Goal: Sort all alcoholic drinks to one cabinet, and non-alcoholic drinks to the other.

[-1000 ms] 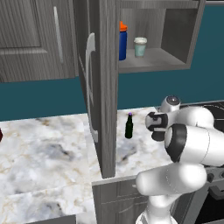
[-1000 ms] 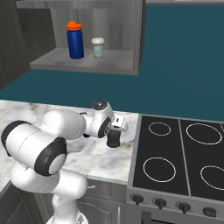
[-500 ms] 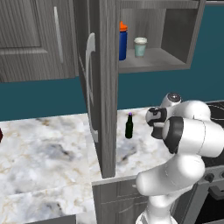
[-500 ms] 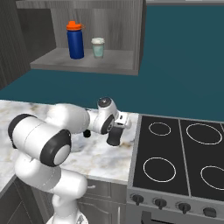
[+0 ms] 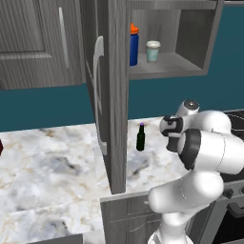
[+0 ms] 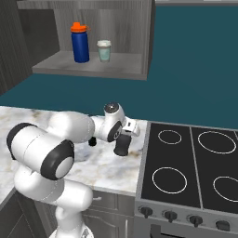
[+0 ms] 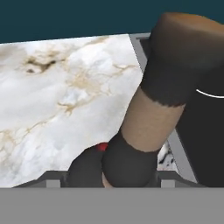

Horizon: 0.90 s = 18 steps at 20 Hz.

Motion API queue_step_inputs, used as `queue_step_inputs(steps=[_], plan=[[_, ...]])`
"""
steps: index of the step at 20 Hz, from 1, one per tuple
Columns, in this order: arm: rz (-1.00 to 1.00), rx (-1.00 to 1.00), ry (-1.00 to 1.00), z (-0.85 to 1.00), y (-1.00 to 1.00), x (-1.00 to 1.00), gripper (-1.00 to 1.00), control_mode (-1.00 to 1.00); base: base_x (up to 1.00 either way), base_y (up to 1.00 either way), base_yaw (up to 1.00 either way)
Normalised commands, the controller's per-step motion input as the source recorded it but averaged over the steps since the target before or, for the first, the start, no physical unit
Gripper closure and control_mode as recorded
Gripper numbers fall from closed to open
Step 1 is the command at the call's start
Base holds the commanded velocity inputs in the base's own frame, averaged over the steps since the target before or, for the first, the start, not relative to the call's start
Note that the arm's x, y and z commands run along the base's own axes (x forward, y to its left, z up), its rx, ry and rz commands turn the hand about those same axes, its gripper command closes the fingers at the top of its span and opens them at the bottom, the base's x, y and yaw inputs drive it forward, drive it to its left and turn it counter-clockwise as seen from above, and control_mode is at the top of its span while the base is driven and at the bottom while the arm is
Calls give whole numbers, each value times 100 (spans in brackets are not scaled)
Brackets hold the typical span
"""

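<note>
Left base view: slim green bottle (image 5: 140, 137) upright on the marble table (image 5: 52, 162), near the open cabinet door (image 5: 116, 95); blue bottle (image 5: 134, 45) and pale cup (image 5: 153, 50) shelved above.

Right base view: pincer (image 6: 122, 148) low at the squat dark bottle (image 6: 122, 145), beside the stove (image 6: 195, 172).

Hand view: bottle looming between the tips, neck tilted across frame. Grip state: cannot tell. Risk: off-centre closure tipping it onto the stove.

A kitchen: marble counter (image 5: 57, 167), grey wall cabinets (image 5: 38, 43), and a black stovetop (image 6: 190, 162).
</note>
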Motion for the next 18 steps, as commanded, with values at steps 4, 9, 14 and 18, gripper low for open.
queue_step_inputs(steps=[4,9,14,18], plan=[[0,0,-4,1,0,-34,100,-100,0,0,0],[1,-1,-17,49,0,-38,100,-100,0,0,0],[5,-4,-20,79,0,-38,100,-100,0,0,0],[7,-6,-21,65,0,-35,100,-100,0,0,0]])
